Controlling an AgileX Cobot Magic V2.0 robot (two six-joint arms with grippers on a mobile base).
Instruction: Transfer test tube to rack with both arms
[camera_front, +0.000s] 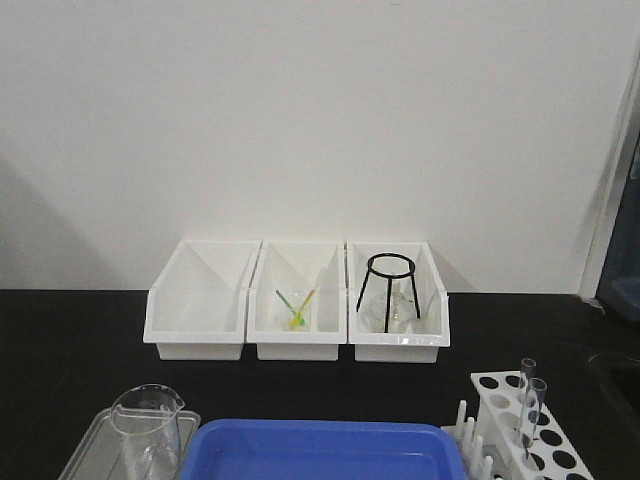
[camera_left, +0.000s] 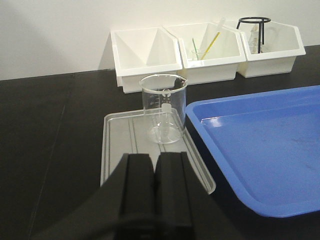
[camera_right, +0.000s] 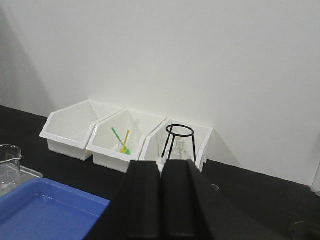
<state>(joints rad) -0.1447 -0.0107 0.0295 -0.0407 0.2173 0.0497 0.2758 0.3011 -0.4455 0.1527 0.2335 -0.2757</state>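
Two slender clear test tubes (camera_front: 527, 385) stand upright in holes of the white rack (camera_front: 483, 400) at the table's front right, pegs along its left side. Neither arm shows in the front view. My left gripper (camera_left: 155, 157) is shut with nothing between its jaws; it is held back from a clear tray (camera_left: 120, 145), pointing towards it and a glass beaker (camera_left: 163, 107). The right gripper (camera_right: 161, 164) is also shut and empty, held above the table and facing the white bins. The rack is out of both wrist views.
Three white open-fronted bins (camera_front: 200, 300) line the back wall; the middle one holds green and yellow sticks (camera_front: 297, 305), the right one a black tripod stand (camera_front: 390, 285) and glassware. A blue tray (camera_front: 320, 450) lies front centre, between the beaker's clear tray and the rack.
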